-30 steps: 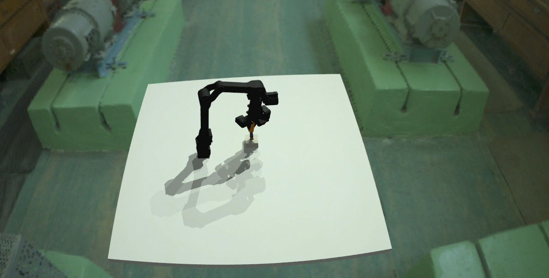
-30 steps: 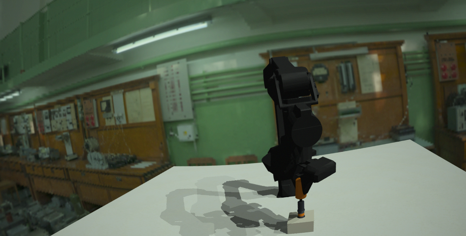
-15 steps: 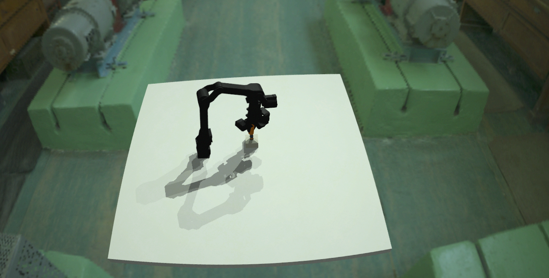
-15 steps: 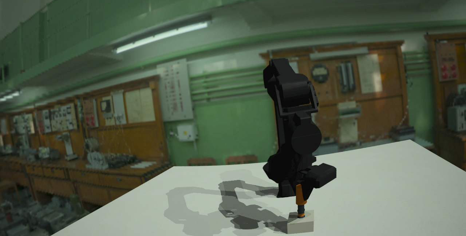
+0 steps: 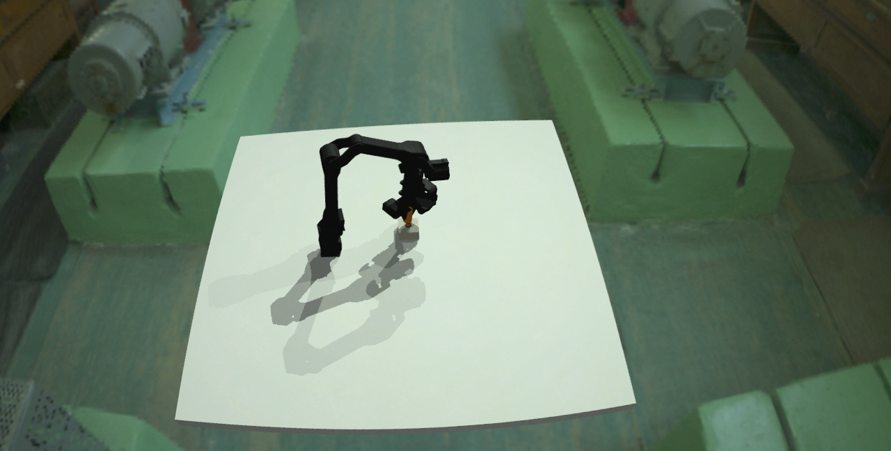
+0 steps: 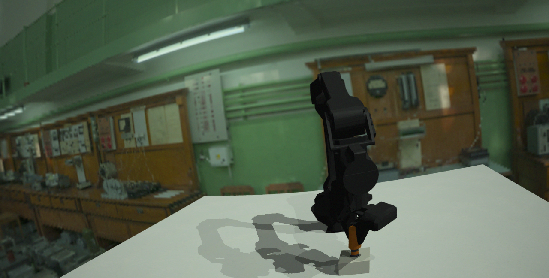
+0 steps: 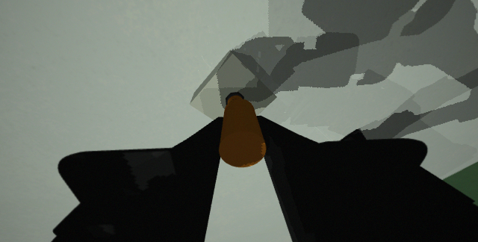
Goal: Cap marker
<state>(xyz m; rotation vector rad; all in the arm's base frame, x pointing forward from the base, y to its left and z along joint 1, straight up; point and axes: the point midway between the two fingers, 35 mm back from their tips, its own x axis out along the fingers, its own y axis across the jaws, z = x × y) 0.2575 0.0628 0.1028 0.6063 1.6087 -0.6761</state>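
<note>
The orange cap is upright over the marker's top, with the marker's tip hidden inside it. My gripper is shut on the cap, one black finger on each side. Below the cap's lower edge, a short part of the marker shows as a thin dark band and an orange ring. The marker stands in the pale holder block. I cannot tell whether the cap is fully seated.
The white table carries the arm's base to the left of the block in the top view. Overlapping arm shadows fall across the table and the block. Green machine plinths and benches belong to the background.
</note>
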